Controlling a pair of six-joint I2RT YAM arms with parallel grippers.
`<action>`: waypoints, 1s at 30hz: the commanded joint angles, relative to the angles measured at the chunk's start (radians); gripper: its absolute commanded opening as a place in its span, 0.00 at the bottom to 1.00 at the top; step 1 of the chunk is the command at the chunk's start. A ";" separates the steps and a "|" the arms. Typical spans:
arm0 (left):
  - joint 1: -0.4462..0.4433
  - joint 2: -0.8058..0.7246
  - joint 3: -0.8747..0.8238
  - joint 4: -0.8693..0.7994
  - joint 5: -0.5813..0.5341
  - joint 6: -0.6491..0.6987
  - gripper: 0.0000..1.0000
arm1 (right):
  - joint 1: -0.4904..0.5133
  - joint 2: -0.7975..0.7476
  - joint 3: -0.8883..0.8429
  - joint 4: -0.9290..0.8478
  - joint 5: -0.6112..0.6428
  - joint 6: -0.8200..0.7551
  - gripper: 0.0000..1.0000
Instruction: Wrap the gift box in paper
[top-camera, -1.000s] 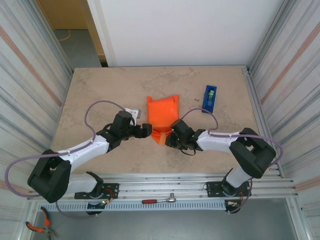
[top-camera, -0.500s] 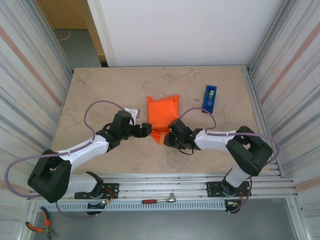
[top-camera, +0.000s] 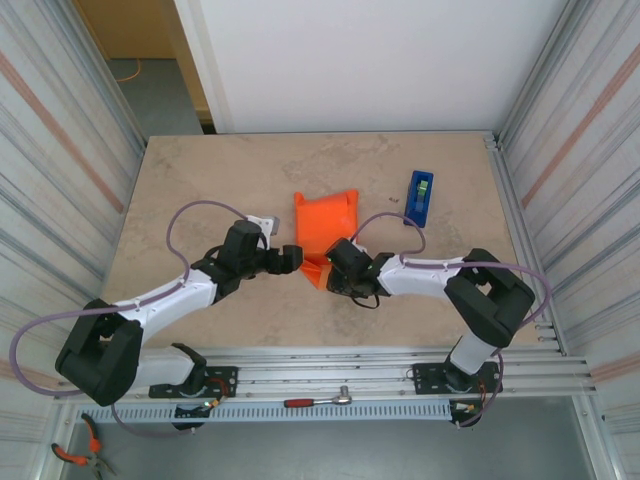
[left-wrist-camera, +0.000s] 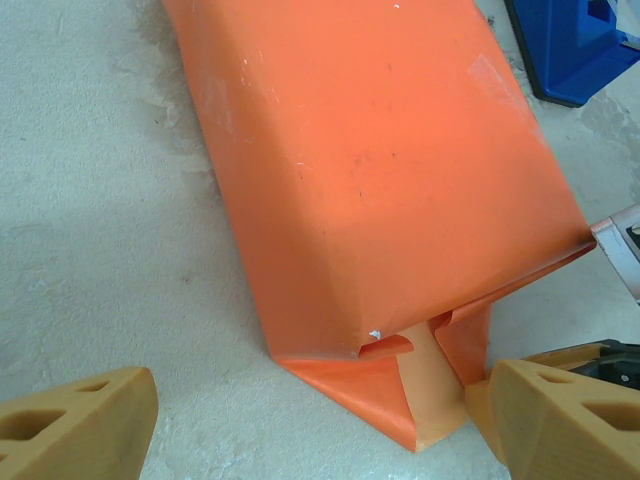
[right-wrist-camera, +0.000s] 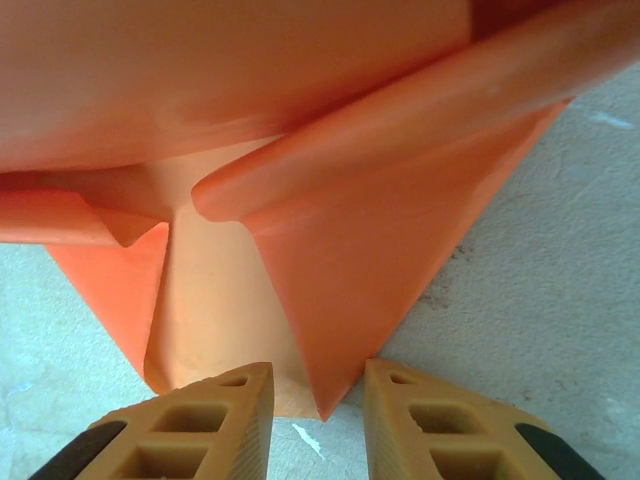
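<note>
Paper (left-wrist-camera: 380, 170) hides its contents; left gripper (left-wrist-camera: 320, 430) released wide at lower edge; right gripper (right-wrist-camera: 318, 425) narrowly parted around its folded tip.

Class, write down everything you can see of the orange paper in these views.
The paper is a thin, smooth, bright orange sheet, already folded over a boxy shape and lying on the stone-look table. Its near end is creased into triangular flaps, with a paler underside showing between them. The pointed tip of one flap sits between the right gripper's parted fingers.
</note>
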 joint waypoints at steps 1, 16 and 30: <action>0.008 -0.023 -0.005 0.016 0.008 -0.002 0.87 | 0.028 0.053 0.025 -0.054 0.030 0.055 0.28; 0.007 -0.026 -0.009 0.016 0.018 -0.020 0.87 | 0.068 0.104 0.095 -0.117 0.058 0.089 0.12; 0.007 -0.056 -0.053 -0.001 0.056 -0.054 0.88 | 0.050 0.040 0.096 -0.123 0.053 0.064 0.00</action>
